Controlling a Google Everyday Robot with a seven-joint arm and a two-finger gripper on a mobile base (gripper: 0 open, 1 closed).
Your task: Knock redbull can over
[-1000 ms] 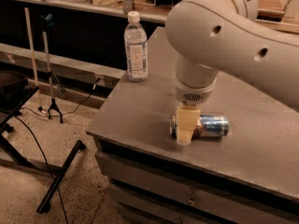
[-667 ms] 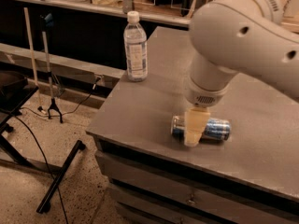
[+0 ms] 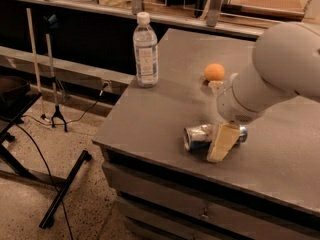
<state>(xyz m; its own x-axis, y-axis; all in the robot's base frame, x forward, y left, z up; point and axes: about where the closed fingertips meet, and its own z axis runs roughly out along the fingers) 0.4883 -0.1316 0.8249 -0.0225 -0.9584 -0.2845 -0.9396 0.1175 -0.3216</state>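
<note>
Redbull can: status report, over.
Tool down in front of redbull can. Can lying on its side. Water bottle, orange ball behind, apart.

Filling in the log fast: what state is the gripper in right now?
Gripper: low over the table, right in front of the redbull can, which lies on its side; the gripper is open.

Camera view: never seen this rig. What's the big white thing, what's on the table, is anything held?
There is one camera, looking down on a grey table; its mount is not known. The big white shape is a robot arm reaching in from the right. Its pale hand is low near the table's front edge, just in front of a drink can lying on its side. Further back are an upright water bottle and an orange ball. The can rests on the table, and the hand is not gripping it.
</note>
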